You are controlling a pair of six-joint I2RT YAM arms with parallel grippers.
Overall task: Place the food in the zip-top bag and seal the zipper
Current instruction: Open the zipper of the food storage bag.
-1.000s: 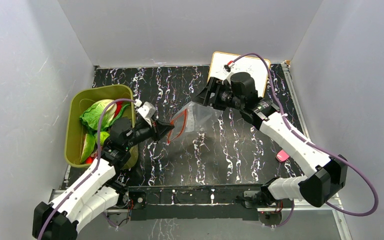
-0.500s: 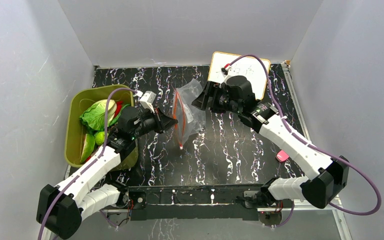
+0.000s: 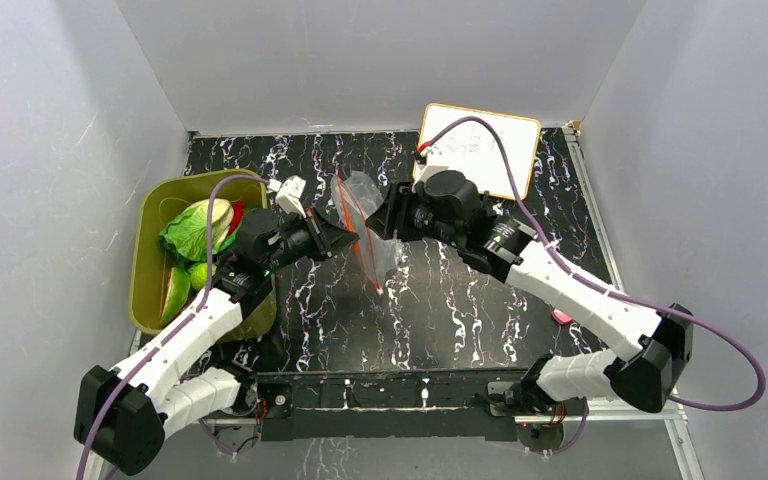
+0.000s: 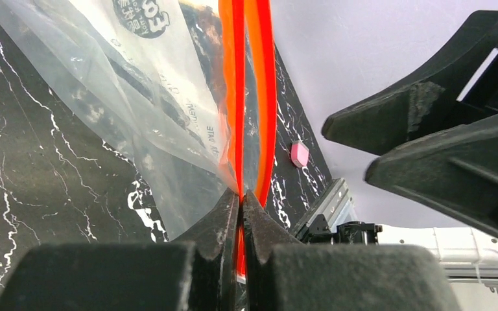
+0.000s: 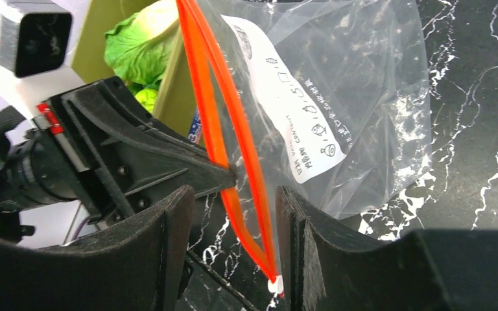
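The zip-top bag [image 3: 363, 192] hangs upright over the table between both arms, clear and crinkly, with nothing visible inside it. Its red-orange zipper [image 3: 368, 263] runs down the near edge. My left gripper [image 4: 240, 194] is shut on one zipper strip [image 4: 237, 97]. My right gripper [image 5: 233, 223] is open, its jaws still short of both zipper strips [image 5: 246, 214] near the bag's lower corner. The bag [image 5: 356, 91] fills the upper right of the right wrist view. The food, a pale green cabbage [image 3: 195, 226] with green and red pieces, lies in the olive basket [image 3: 148, 262].
A whiteboard [image 3: 480, 150] lies at the back right of the black marbled table [image 3: 460, 300]. A small pink object [image 3: 563, 315] sits near the right arm. The basket stands at the table's left edge, beside my left arm.
The bag has swung from lying slanted to hanging upright, held by my left gripper. My right gripper has moved left toward the zipper, and its jaws have narrowed.
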